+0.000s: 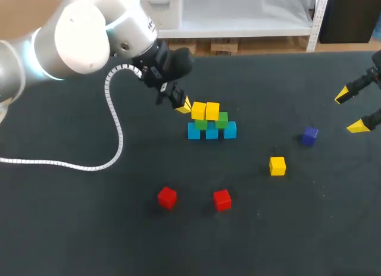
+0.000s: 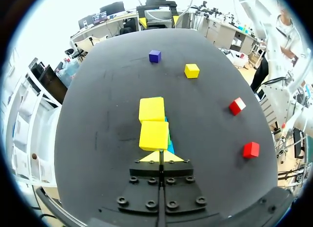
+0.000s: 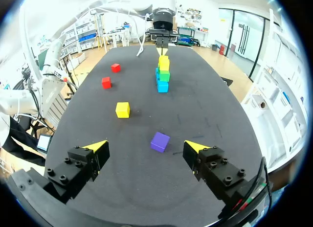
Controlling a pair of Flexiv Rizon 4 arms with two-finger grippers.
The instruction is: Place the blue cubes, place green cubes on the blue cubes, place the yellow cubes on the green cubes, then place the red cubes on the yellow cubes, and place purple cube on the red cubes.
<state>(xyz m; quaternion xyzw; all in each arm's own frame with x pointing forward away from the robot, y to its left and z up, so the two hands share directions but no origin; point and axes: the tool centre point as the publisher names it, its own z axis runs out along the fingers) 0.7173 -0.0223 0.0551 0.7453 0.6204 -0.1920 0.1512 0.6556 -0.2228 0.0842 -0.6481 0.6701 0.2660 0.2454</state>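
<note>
The table (image 1: 71, 228) is covered in a dark, matte cloth that fills the head view, and everything of the task lies on it. The stack (image 1: 211, 124) near the middle serves as the landmark.

The left arm (image 1: 77, 38), white and bulky, comes in from the stack's left. A white ribbed cable (image 1: 116, 127) loops down from the arm onto the cloth, well to the left of the stack. The right gripper (image 1: 350, 112) is far off to the right of the stack, near the table's edge. Its fingers are spread wide with nothing between them. The left gripper (image 2: 161, 157) sits just beside the stack's left end, level with the top layer. Its yellow tips are pressed together and clasp nothing.

The stack has three layers:
- three blue cubes (image 1: 230, 129) in a row on the cloth
- two green cubes (image 1: 222, 118) on top of the blue row
- two yellow cubes (image 1: 205, 110) side by side on the green ones

The other cubes lie singly on the cloth:
- Two red cubes (image 1: 167, 197) lie apart from each other, on the robot's side of the stack.
- The loose yellow cube (image 1: 277, 165) lies to the stack's right and nearer the robot.
- The purple cube (image 1: 309, 135) lies further right of the stack, between it and the right gripper, ahead of the open fingers and not touching them.
</note>
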